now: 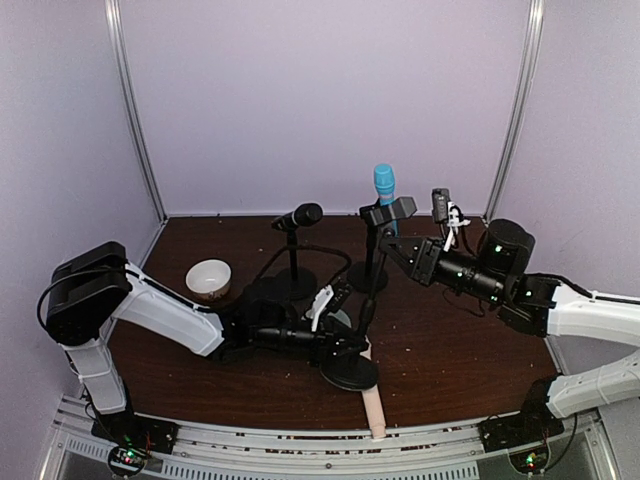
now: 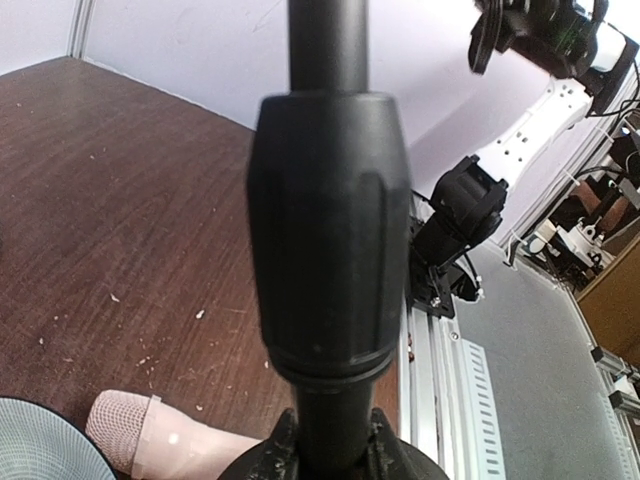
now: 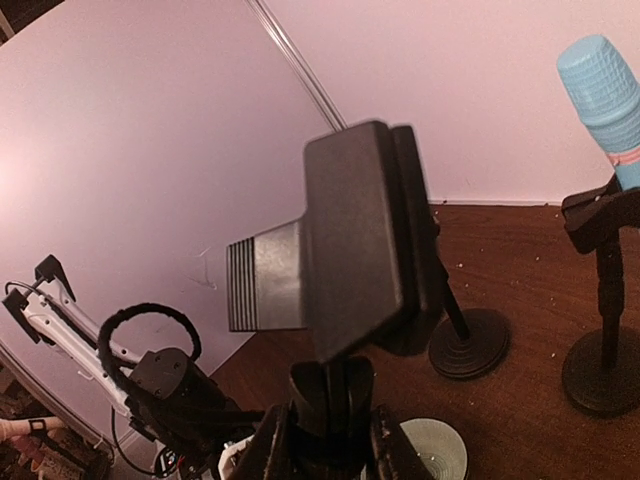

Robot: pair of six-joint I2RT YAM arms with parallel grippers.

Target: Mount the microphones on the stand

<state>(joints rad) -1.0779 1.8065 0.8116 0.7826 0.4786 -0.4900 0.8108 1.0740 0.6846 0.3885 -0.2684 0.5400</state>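
The left end effector (image 1: 345,345) is reaching in low from the left and is clamping shut on the pole of the near stand (image 1: 350,372). In the left wrist view its fingers (image 2: 385,440) are pressing the pole from both sides, just below a thick black collar (image 2: 330,230). The stand's pole is rising from a round base held in the air over the near middle of the brown surface (image 1: 450,350).

The right end effector (image 1: 392,243) is coming in from the right, higher up. In the right wrist view its fingers (image 3: 275,445) are closing tight on the neck under the black microphone clip (image 3: 350,240). The clip is sitting empty, with no microphone in it.

The blue microphone (image 1: 384,185) is standing upright in the clip of a second stand (image 3: 605,300), far of centre and behind the held clip. The black microphone (image 1: 298,216) is sitting tilted in a third stand (image 1: 295,285), to the left of the blue one and also toward the far side.

The pink-beige microphone (image 1: 373,400) is lying flat on the surface at its near edge. It is passing beneath the near stand's raised base, and its mesh head is showing in the left wrist view. It is not touching either end effector.

A white bowl (image 1: 209,277) is resting on the left of the surface, well apart from the stands. A grey-green dish (image 3: 430,450) is lying between the near stand and the two far ones.
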